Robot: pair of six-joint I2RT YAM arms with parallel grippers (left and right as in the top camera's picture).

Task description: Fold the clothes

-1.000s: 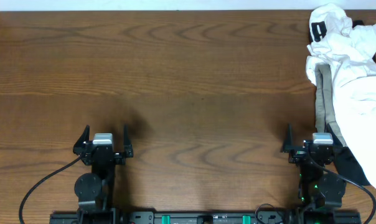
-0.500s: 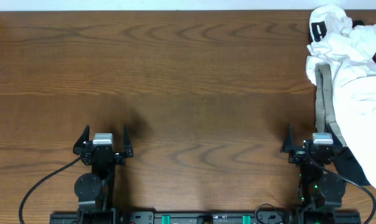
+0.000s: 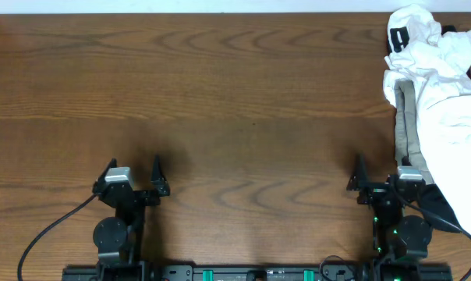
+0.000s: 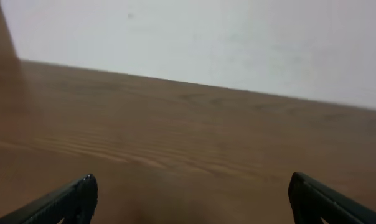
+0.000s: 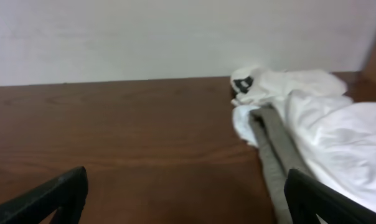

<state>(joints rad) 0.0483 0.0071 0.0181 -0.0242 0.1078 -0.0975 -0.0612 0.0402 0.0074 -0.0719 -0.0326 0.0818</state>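
Observation:
The clothes lie in a crumpled pile at the table's right edge. It holds a white T-shirt (image 3: 446, 86) with a small black print, a grey-beige strip (image 3: 407, 129) and a bit of black cloth (image 3: 437, 204). My right gripper (image 3: 380, 167) stands open near the front edge, its right finger close beside the grey-beige strip, with nothing between the fingers. In the right wrist view the white T-shirt (image 5: 328, 121) and grey-beige strip (image 5: 276, 152) lie ahead on the right of the right gripper (image 5: 187, 198). My left gripper (image 3: 134, 167) stands open and empty at the front left, far from the clothes. The left wrist view shows only bare wood ahead of the left gripper (image 4: 191, 200).
The brown wooden table (image 3: 235, 94) stretches from the grippers to a white wall (image 5: 175, 37) at the back. Black cables (image 3: 56, 234) run from the arm bases at the front edge.
Both grippers have shifted slightly at their bases, the left turning a little leftward and the right edging toward the clothes. Both stay open; the clothes have not moved.

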